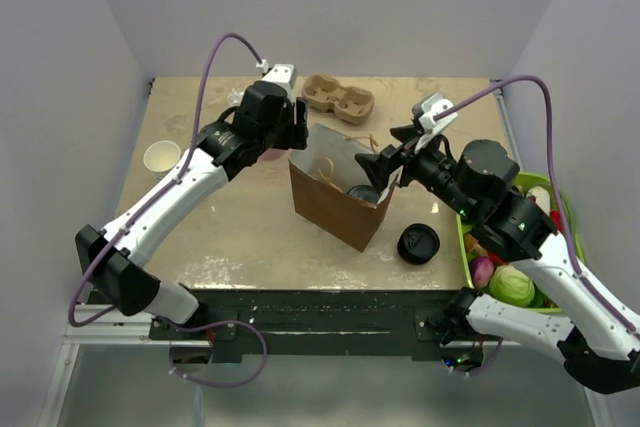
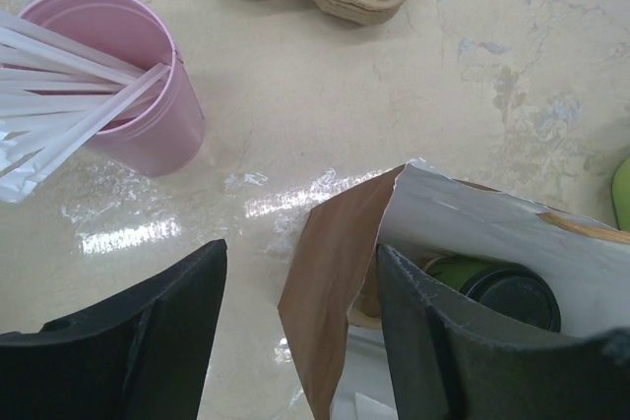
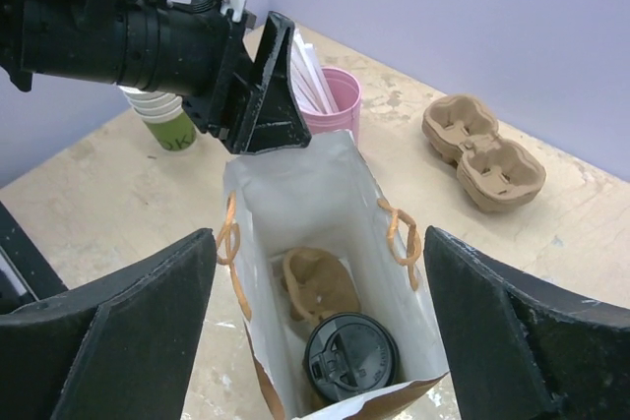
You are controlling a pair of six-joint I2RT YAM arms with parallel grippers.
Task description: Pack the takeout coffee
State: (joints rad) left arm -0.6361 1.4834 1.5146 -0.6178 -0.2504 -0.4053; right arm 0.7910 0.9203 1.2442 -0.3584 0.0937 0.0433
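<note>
Here the right hand [image 3: 317, 237] hangs spread wide and empty over the mouth of the creased brown paper bag [image 1: 335, 202]. In a pulp cup carrier on the bag's white-lined floor, toward its 4 o'clock end, stands the takeout coffee [image 3: 351, 356], its round black plastic lid facing up. At the bag's 11 o'clock corner the left hand [image 2: 300, 253] is open, one finger on each side of the paper wall, and another moulded pulp cup carrier [image 1: 338, 97] lies at 12 o'clock on the mottled table [image 1: 230, 217].

Beige table [image 1: 230, 217], brown paper bag [image 1: 335, 209], pink cup [image 2: 148, 135], cardboard cup carrier [image 1: 340, 97], white cups [image 1: 162, 155].
</note>
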